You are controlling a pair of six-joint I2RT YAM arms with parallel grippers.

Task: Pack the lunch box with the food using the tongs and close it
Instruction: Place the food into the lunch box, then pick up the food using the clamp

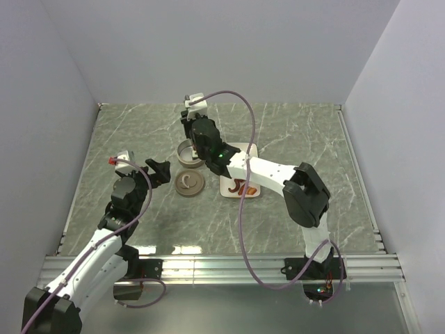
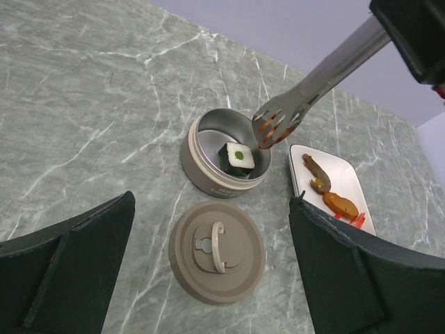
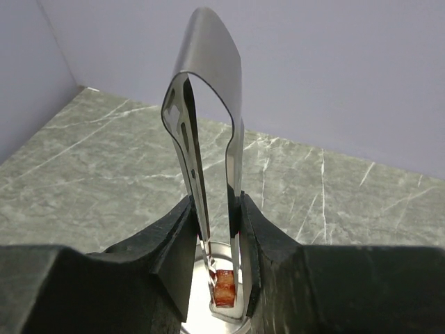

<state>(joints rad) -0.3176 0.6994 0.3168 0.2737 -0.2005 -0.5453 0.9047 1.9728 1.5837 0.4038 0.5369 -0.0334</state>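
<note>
1. Left gripper (image 1: 158, 172): jaws spread wide and grasping nothing; it sits left of the lunch box tin (image 2: 208, 182), on the near side and apart from it.
2. Lid (image 2: 217, 252): flat on the marble table (image 2: 83, 118) just in front of the tin, curved handle (image 2: 217, 247) facing up.
3. Tin: open and upright, with a dark-and-white cube (image 2: 237, 154) inside it.
4. Tongs (image 2: 313, 80): tips poised over the tin's right rim, pinching a small red food piece (image 2: 268, 132).
5. Right gripper (image 3: 217, 236): clenched on the two arms of the tongs and pressing them together above the tin.
6. White plate (image 2: 334, 170): just right of the tin, carrying an orange shrimp-shaped piece (image 2: 339, 204) and a brownish piece (image 2: 316, 170).
</note>
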